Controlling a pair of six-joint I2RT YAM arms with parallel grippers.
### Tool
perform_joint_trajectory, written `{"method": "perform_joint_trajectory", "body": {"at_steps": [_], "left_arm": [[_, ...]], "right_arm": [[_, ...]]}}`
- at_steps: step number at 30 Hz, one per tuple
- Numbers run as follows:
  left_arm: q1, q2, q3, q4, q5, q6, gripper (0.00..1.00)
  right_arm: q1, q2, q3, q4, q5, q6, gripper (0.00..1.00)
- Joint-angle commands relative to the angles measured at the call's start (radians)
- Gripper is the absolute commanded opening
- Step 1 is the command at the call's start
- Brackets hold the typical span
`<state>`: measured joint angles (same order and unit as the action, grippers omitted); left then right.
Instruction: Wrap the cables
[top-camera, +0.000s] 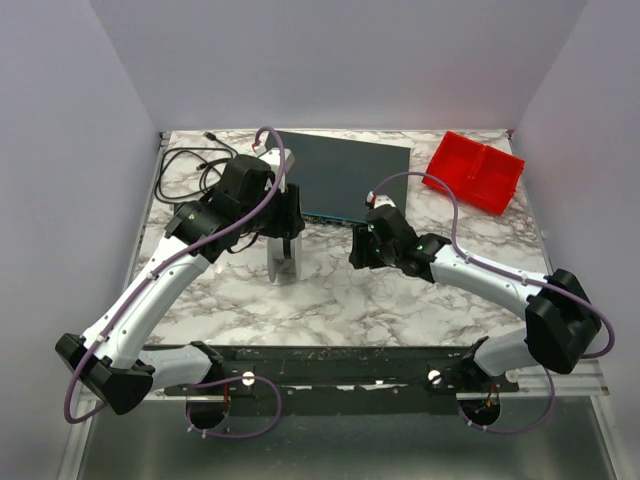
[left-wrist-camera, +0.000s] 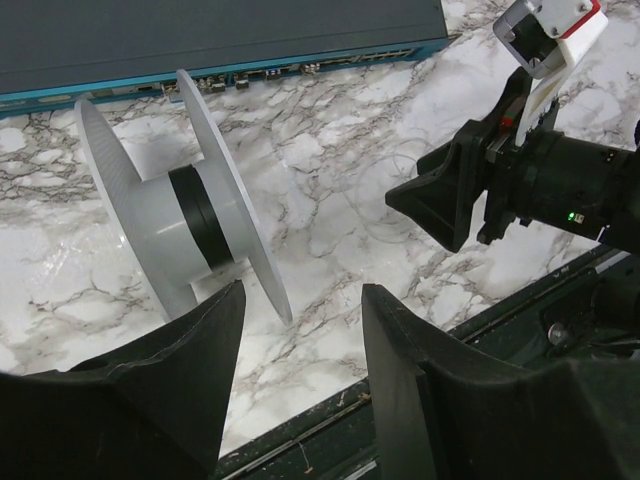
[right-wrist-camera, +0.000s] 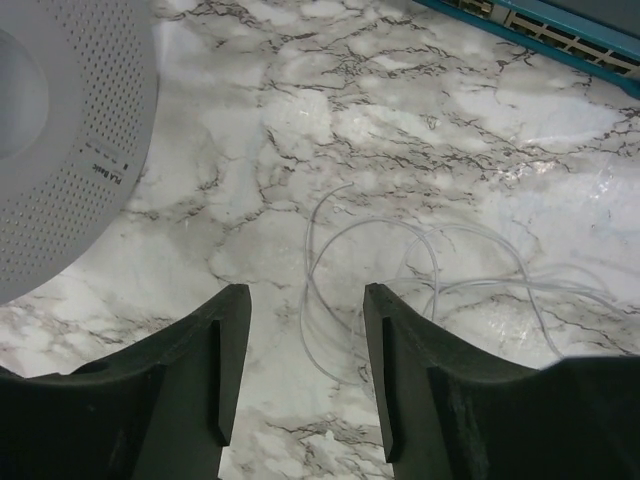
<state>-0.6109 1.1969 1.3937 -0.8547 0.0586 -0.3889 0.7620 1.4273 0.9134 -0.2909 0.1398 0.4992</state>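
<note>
— Where does the thin white wire (right-wrist-camera: 430, 226) lie?

— In loose loops on the marble surface (right-wrist-camera: 300, 120), plain only from the right wrist. The overhead view is too coarse to show it, and the left wrist gives only a faint trace.

— And the grippers?

— The right gripper (right-wrist-camera: 305, 370) is released and empty above the wire's near loop. The far strands pass out of sight behind its finger. The left gripper (left-wrist-camera: 300, 370) is also released, and the spool (left-wrist-camera: 170, 215) stands on its rim below the fingers, not between them.

— Anything seen only overhead?

— The red bin (top-camera: 478, 170) and black cord (top-camera: 190, 165) at the far edge. There the arms leave both grippers' jaws in sight.
</note>
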Motion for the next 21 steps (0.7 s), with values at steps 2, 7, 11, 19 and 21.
{"method": "perform_joint_trajectory", "body": {"at_steps": [2,7,11,19,21], "left_arm": [[-0.001,-0.021,-0.019,0.017,0.014,0.007,0.52],[-0.001,-0.016,-0.020,0.016,0.016,0.002,0.52],[-0.001,-0.023,-0.025,0.013,0.009,0.001,0.52],[0.000,-0.029,-0.041,0.013,0.004,-0.001,0.52],[-0.001,-0.027,-0.042,0.014,0.007,-0.002,0.52]], "right_arm": [[0.006,-0.003,-0.024,-0.022,-0.046,-0.024,0.54],[0.034,0.056,-0.025,-0.001,-0.049,-0.010,0.45],[0.040,0.108,-0.032,-0.001,-0.040,-0.006,0.41],[0.056,0.130,-0.079,0.023,-0.055,0.005,0.41],[0.061,0.139,-0.085,0.028,-0.062,0.008,0.41]]}}
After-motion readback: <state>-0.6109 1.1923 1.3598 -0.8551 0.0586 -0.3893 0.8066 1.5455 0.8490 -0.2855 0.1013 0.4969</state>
